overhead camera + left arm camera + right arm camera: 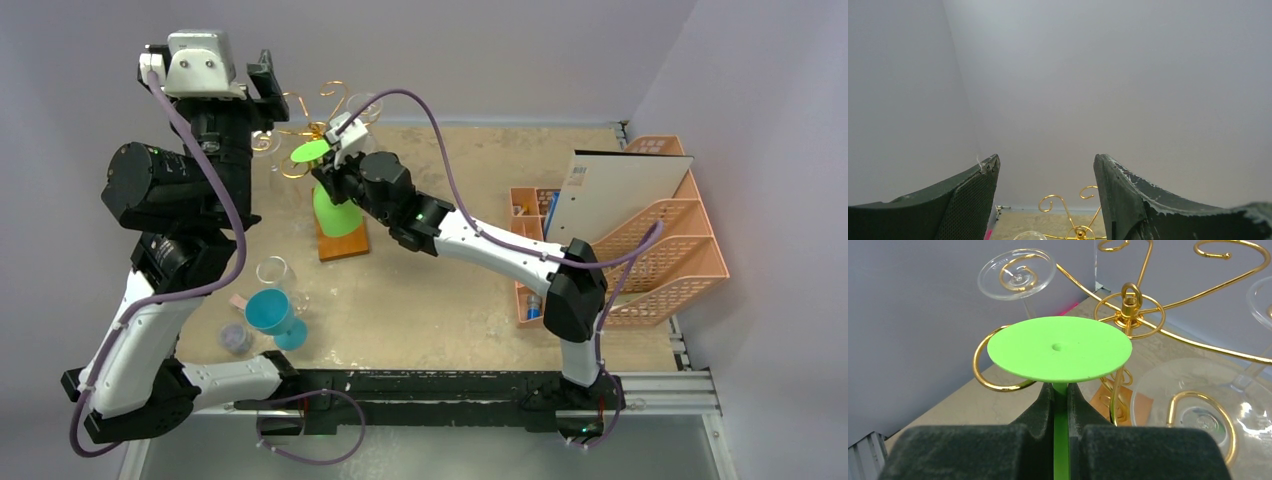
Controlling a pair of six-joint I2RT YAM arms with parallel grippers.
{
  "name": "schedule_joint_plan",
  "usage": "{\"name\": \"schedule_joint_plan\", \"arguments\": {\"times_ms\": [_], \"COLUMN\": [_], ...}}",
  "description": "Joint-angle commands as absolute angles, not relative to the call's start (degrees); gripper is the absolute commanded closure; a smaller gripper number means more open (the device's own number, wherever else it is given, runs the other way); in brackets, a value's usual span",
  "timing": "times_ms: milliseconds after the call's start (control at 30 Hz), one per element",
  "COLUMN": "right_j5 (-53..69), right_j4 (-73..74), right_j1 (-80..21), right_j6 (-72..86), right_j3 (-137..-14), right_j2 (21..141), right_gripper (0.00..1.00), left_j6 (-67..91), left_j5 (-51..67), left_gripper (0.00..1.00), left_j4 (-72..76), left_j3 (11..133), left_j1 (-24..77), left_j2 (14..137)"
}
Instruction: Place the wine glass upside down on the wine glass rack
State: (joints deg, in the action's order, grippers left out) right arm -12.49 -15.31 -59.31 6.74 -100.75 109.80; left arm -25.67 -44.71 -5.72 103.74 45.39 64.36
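Note:
My right gripper [335,172] is shut on the stem of a green wine glass [335,205] held upside down, foot up. In the right wrist view its round green foot [1059,348] sits just above my fingers [1045,402], over a curled arm of the gold wire rack [1130,305]. The rack [315,110] stands on its orange-brown wooden base [342,243] at the table's back left. Clear glasses hang on it, one at the left [1017,274] and one at the right [1198,400]. My left gripper [1047,167] is open and empty, raised high beside the rack, whose gold curls [1068,210] show below it.
A blue wine glass [272,315] and a clear glass [275,272] stand near the left arm, with a small grey cup [235,338]. A pink lattice organiser [655,230] with a white board stands at the right. Grey walls close in at the back and left.

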Motion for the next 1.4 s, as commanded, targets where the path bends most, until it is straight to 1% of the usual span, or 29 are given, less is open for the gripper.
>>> {"name": "schedule_joint_plan", "arguments": {"times_ms": [0,200,500,900,1200,1367], "right_j5": [-12.25,-6.97,-3.26,-7.81,-12.08,-13.0], "right_j4": [-16.15,-16.27,-14.1,-11.83,-22.82,-26.66], "right_j1": [-59.59,-59.46,-59.39,-58.76,-58.77,-58.76], "right_j6": [5.56,5.32,5.87,9.92,3.54,1.56], "right_j3": [-105.02,-104.78,-106.65,-108.87,-103.71,-102.96], "right_j2": [109.8,110.35,111.78,112.94,113.29,113.87], "right_gripper": [1.0,1.0,1.0,1.0,1.0,1.0], "left_j6": [-24.76,-23.77,-22.97,-22.29,-22.38,-22.25], "left_j5": [-44.03,-44.45,-44.52,-44.21,-44.12,-44.12], "left_gripper": [0.32,0.32,0.32,0.32,0.32,0.32], "left_j4": [-6.23,-6.36,-7.44,-7.78,-8.22,-8.4], "left_j3": [105.03,103.85,103.78,104.08,105.11,105.76], "left_j1": [45.25,45.19,45.2,45.23,45.21,45.25], "left_j2": [63.57,62.86,62.4,62.82,64.1,64.84]}}
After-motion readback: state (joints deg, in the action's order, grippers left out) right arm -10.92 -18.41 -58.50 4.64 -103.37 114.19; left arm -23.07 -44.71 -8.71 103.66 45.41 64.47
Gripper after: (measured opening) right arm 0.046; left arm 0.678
